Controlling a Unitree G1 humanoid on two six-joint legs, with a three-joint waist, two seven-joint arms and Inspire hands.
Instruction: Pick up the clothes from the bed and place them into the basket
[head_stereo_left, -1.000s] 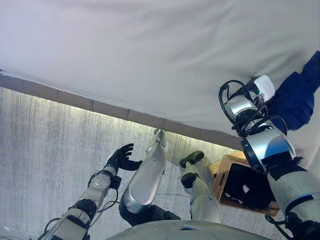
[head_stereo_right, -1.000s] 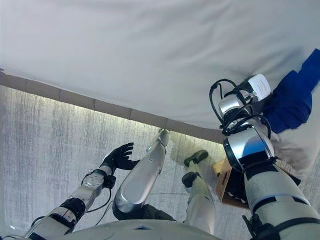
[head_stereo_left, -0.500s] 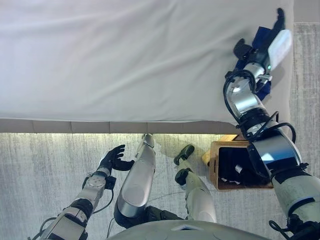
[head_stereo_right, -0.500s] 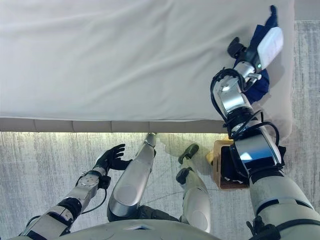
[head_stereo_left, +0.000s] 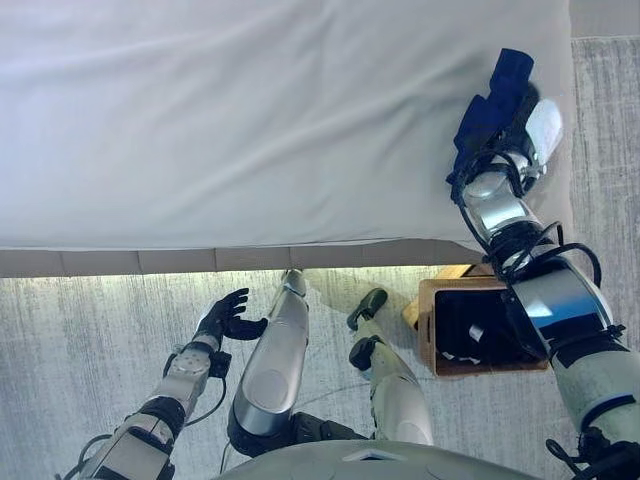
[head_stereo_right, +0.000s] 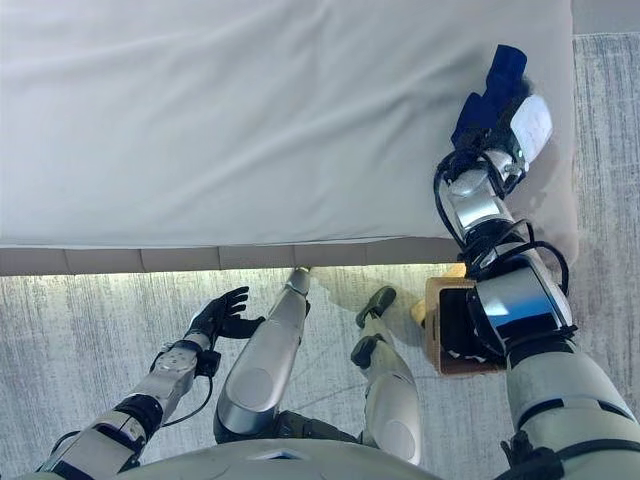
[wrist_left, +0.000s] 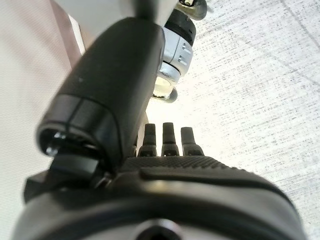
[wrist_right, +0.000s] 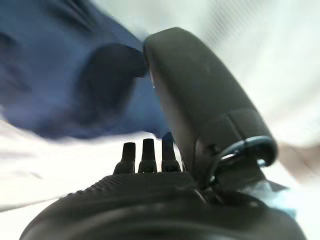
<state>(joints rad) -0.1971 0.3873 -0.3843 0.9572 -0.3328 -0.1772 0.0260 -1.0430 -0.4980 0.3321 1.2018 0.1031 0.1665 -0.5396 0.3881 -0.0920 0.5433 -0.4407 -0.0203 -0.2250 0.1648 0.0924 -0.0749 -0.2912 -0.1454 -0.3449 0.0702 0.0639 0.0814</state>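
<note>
You have only the carpet (head_stereo_left: 80, 340) to note: grey, with a fine streaked weave, lying below and all round the left fingers (head_stereo_left: 237, 298). A pale band of light (head_stereo_left: 120, 285) falls across it just beyond those fingers.

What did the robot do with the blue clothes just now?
The right robot hand, stretched out across the blue clothes half a second ago, has drawn back toward the bed's near edge, and the clothes are bunched beside it. The left robot hand stayed open over the floor; the basket stayed put.
</note>
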